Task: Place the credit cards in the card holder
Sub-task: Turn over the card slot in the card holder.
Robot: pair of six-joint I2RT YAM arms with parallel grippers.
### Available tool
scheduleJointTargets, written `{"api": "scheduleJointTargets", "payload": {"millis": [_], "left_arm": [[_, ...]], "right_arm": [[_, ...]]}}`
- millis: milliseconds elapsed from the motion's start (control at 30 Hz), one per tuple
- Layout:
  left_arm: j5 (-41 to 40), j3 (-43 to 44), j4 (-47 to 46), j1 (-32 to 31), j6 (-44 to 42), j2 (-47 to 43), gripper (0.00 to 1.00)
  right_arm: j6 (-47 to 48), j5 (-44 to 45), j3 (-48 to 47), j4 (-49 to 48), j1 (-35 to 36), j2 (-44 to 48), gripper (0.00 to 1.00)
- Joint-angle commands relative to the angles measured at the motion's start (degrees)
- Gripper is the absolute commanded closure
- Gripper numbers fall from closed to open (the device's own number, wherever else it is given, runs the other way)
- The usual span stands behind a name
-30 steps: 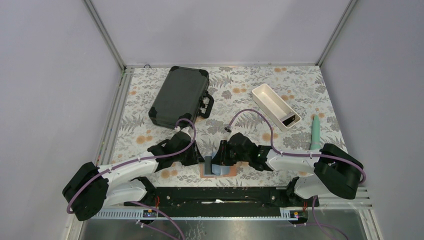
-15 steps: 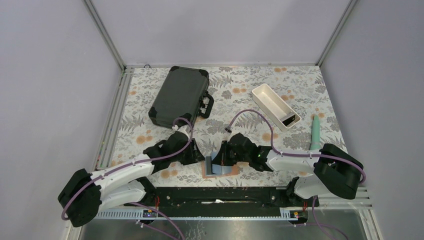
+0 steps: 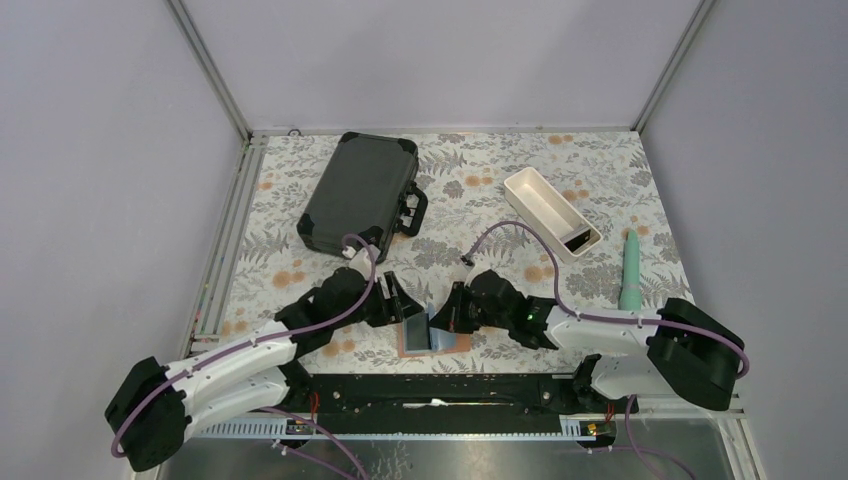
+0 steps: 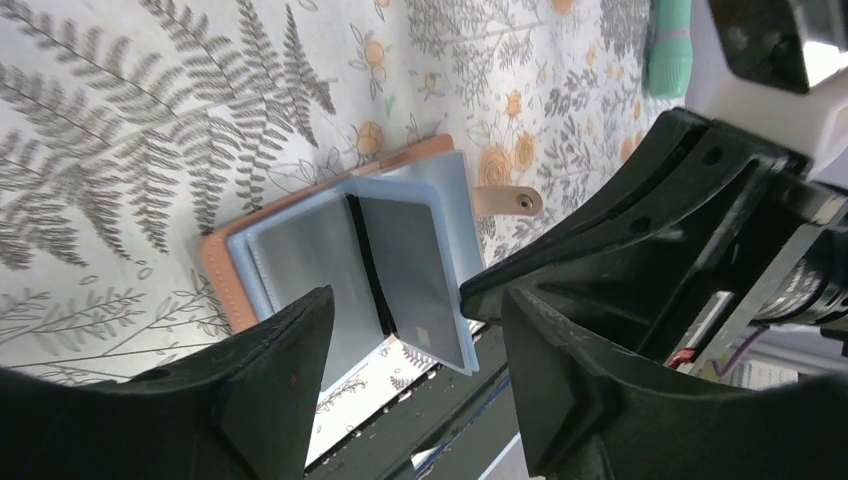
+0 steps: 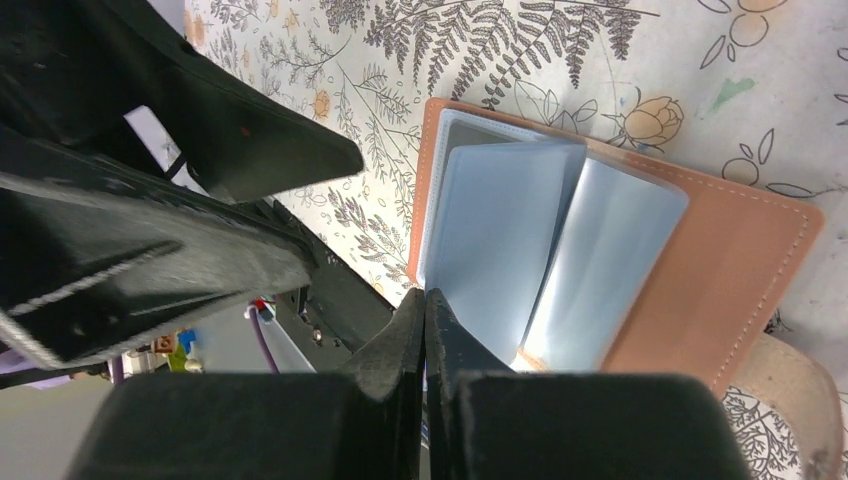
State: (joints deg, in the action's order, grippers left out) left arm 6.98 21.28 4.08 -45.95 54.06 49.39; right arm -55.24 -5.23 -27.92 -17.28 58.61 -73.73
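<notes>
Card holder [image 4: 300, 255] prob. light w/ floppy sleeves; grip tan cover edge. Left tool [image 4: 418, 300] apart above it, right tool [image 5: 425, 300] pinched together beside it.

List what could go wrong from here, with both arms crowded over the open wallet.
1. The left gripper, open, and the right gripper, shut at a blue page's edge, sit very close over the card holder. A move by either could knock the other.
2. The card holder lies near the table's front edge with nothing pressing it flat, so a tug on a page may drag or flip it.
</notes>
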Motion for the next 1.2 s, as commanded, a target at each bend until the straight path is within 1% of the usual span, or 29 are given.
{"api": "scheduleJointTargets", "payload": {"millis": [0,333,467,767,867,1167], "left_arm": [[5.27,-2.8,-12.46,-1.56,2.26,2.14,0.35],[3.23,-1.23,-10.95,-6.08,1.73,6.6,0.34],[1.57,-0.56,-8.02,-7.19,1.1,7.16,0.39],[0.49,0.69,-7.32,-9.32,0.94,9.83,0.4],[0.01,0.87,-6.79,-9.48,1.0,9.81,0.41],[-1.41,-0.18,-6.62,-9.5,1.66,7.36,0.42]], "right_arm": [[-1.57,2.92,1.42,-2.21,0.53,2.57,1.0],[-1.89,2.85,1.14,-2.42,0.55,1.69,1.0],[-1.89,2.99,0.98,-2.31,0.54,1.55,1.0],[-1.8,2.8,0.51,-2.05,0.54,0.92,1.0],[-1.73,2.82,0.47,-1.9,0.54,0.91,1.0],[-1.49,2.99,0.35,-1.53,0.54,1.02,1.0]]}}
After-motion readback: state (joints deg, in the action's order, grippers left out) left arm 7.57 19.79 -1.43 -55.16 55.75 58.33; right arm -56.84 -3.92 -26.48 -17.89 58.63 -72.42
